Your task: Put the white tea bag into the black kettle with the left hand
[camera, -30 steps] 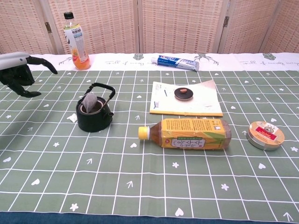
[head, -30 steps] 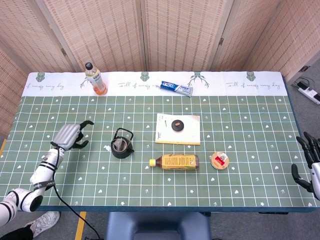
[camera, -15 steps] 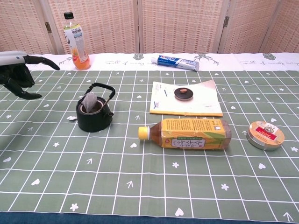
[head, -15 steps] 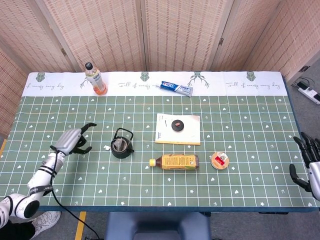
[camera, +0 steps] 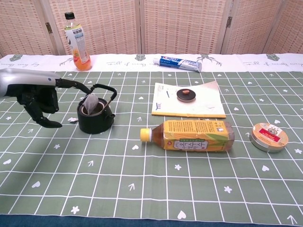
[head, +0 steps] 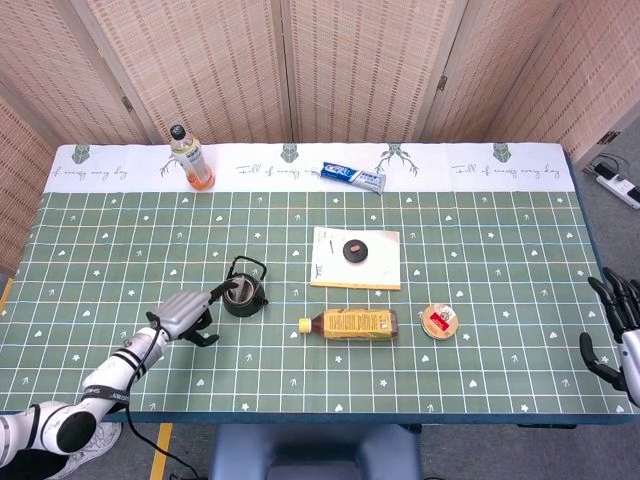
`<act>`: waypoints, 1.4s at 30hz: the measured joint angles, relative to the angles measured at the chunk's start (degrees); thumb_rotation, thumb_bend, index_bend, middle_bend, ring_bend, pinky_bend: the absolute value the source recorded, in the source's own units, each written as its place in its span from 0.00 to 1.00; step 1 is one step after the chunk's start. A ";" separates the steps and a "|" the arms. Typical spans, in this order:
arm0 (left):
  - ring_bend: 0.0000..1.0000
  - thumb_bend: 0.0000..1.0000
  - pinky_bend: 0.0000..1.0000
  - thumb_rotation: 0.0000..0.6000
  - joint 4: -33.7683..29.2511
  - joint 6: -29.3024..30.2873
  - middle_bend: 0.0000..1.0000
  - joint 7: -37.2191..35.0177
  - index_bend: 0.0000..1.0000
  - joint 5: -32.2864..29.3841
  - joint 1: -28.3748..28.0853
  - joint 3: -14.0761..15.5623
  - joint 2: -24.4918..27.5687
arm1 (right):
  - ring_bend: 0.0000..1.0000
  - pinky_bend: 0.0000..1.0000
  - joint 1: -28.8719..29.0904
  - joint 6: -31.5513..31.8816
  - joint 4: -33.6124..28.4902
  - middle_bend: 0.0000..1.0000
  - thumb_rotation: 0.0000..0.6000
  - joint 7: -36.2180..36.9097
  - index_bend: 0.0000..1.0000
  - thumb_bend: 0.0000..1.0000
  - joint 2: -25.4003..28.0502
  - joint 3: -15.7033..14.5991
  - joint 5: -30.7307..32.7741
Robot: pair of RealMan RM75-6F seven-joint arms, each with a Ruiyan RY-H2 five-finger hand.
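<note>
Here, the white tea bag (camera: pixel 91 102) stood in the mouth of the black kettle (camera: pixel 95 116), toward the table's left edge. The left hand (camera: pixel 35 94), fingers spread and empty, lay just left of it, one finger extended toward the handle; the right hand (head: pixel 612 330) stayed remote.

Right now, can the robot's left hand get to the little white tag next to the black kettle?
Probably yes. The left hand hangs just beside the black kettle, and the white tag lies on the cloth between them, with nothing covering it.

Both hands empty, fingers apart.
</note>
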 measured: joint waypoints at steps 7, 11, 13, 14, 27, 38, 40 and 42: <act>1.00 0.28 1.00 1.00 -0.85 3.14 1.00 8.64 0.06 -7.55 -4.59 1.07 -2.96 | 0.00 0.00 0.01 -0.03 0.30 0.00 1.00 0.62 0.00 0.54 0.14 -0.10 -0.21; 1.00 0.28 1.00 1.00 -0.69 4.06 1.00 11.28 0.05 -11.80 -6.88 1.51 -4.27 | 0.00 0.00 0.00 -0.08 0.36 0.00 1.00 0.46 0.00 0.54 0.09 -0.13 -0.15; 1.00 0.28 1.00 1.00 -0.49 4.49 1.00 12.61 0.06 -13.29 -7.93 1.65 -4.68 | 0.00 0.00 0.03 -0.17 0.33 0.00 1.00 0.35 0.00 0.54 0.07 -0.21 -0.30; 1.00 0.28 1.00 1.00 -0.39 4.94 1.00 13.49 0.06 -13.88 -8.51 1.74 -4.88 | 0.00 0.00 0.01 -0.10 0.31 0.00 1.00 0.36 0.00 0.54 0.07 -0.23 -0.34; 1.00 0.28 1.00 1.00 -1.99 9.02 1.00 15.95 0.08 -14.26 -9.12 2.40 -2.86 | 0.00 0.00 -0.12 0.24 0.36 0.00 1.00 0.49 0.00 0.54 0.06 -0.09 -0.09; 1.00 0.28 1.00 1.00 -2.49 7.56 1.00 17.68 0.11 -17.90 -10.05 4.36 -1.58 | 0.00 0.00 -0.08 0.23 0.23 0.00 1.00 2.86 0.00 0.54 0.65 -0.91 -1.70; 1.00 0.28 1.00 1.00 -2.41 7.76 1.00 18.20 0.11 -18.55 -10.32 4.63 -1.75 | 0.00 0.00 -0.07 0.24 0.30 0.00 1.00 3.04 0.00 0.54 0.71 -0.93 -1.71; 1.00 0.28 1.00 1.00 -2.27 7.81 1.00 18.50 0.11 -18.98 -10.58 4.88 -1.92 | 0.00 0.00 -0.06 0.29 0.31 0.00 1.00 2.56 0.00 0.54 0.71 -0.83 -1.46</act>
